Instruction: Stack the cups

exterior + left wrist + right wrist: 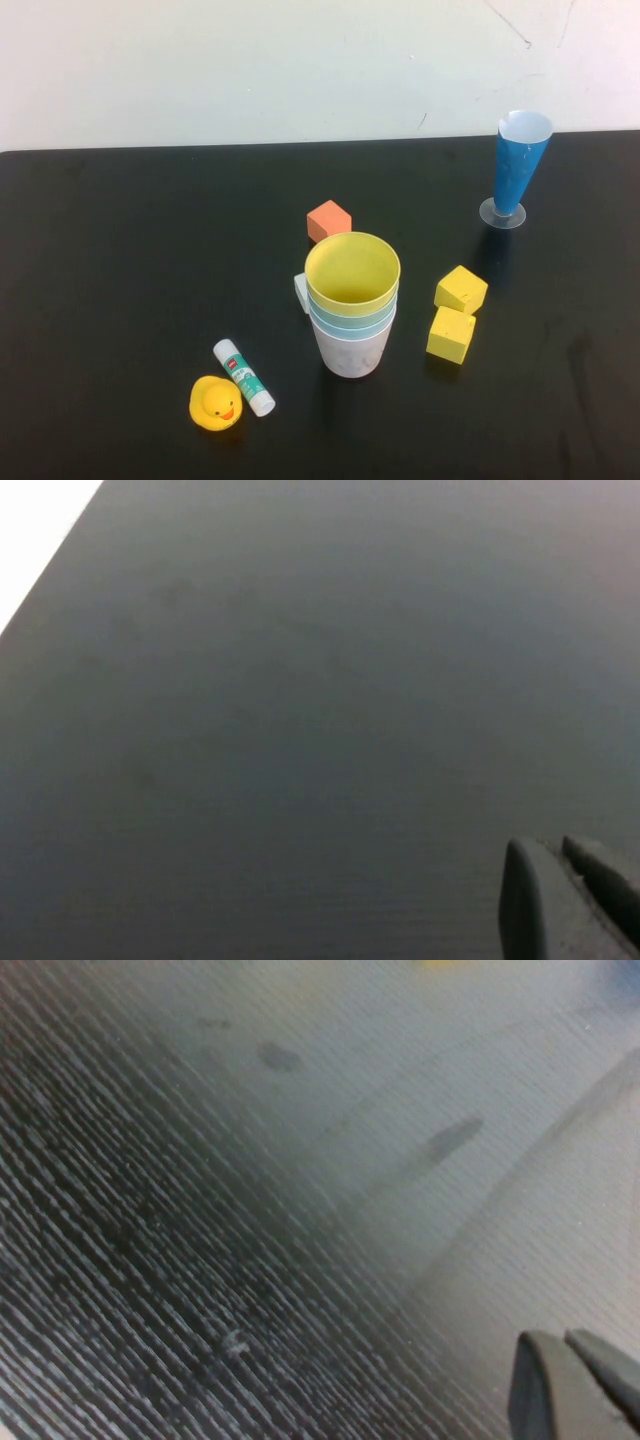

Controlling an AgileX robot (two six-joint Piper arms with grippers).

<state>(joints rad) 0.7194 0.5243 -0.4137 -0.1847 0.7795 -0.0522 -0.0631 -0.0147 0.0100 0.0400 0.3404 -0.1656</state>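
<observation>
In the high view the cups stand nested in one upright stack at the middle of the black table. The yellow cup [352, 270] is on top, then the pale green cup [338, 306], the light blue cup [345, 324] and the pale pink cup [352, 352] at the bottom. Neither arm shows in the high view. My left gripper [555, 852] is shut and empty over bare table in the left wrist view. My right gripper [560, 1342] is shut and empty over bare table in the right wrist view. No cup shows in either wrist view.
An orange cube [328, 220] lies behind the stack, and a pale block [300, 292] peeks out at its left. Two yellow cubes [460, 290] [451, 335] lie to its right. A glue stick [244, 377] and a yellow duck [215, 403] lie front left. A tall blue footed glass stands back right.
</observation>
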